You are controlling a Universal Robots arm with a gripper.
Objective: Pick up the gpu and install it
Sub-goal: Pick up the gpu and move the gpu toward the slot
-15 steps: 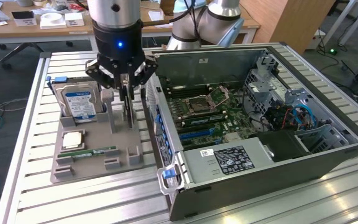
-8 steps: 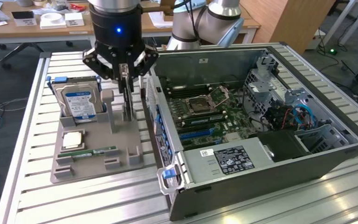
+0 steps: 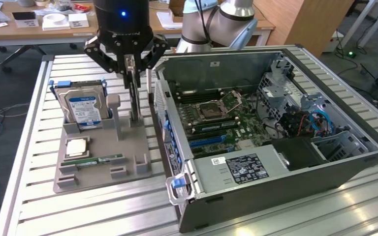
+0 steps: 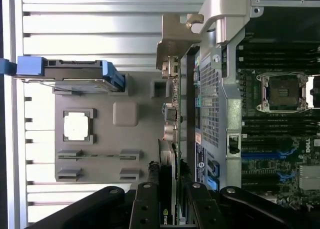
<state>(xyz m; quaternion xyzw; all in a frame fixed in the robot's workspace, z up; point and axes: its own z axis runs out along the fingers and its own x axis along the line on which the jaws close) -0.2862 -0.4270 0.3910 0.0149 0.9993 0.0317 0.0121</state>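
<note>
The gpu [image 3: 134, 101] is a thin dark card standing on edge over the grey parts holder [image 3: 97, 172], just beside the open computer case [image 3: 346, 162]. My gripper [image 3: 130, 69] comes down from above and is shut on the card's upper edge. In the wrist view the black fingers [image 4: 145, 201] sit on either side of the gpu [image 4: 167, 159], whose silver end bracket [image 4: 172, 41] points away from me. Whether the card's lower edge still rests in the holder's slot I cannot tell. The motherboard [image 3: 222, 123] lies exposed inside the case.
On the holder a silver hard drive [image 3: 84, 105] with a blue label stands upright, with a CPU [image 3: 77, 146] and a green RAM stick [image 3: 100, 160] in front of it. The case wall rises close beside the card. Desks and a wooden cabinet stand behind the slatted table.
</note>
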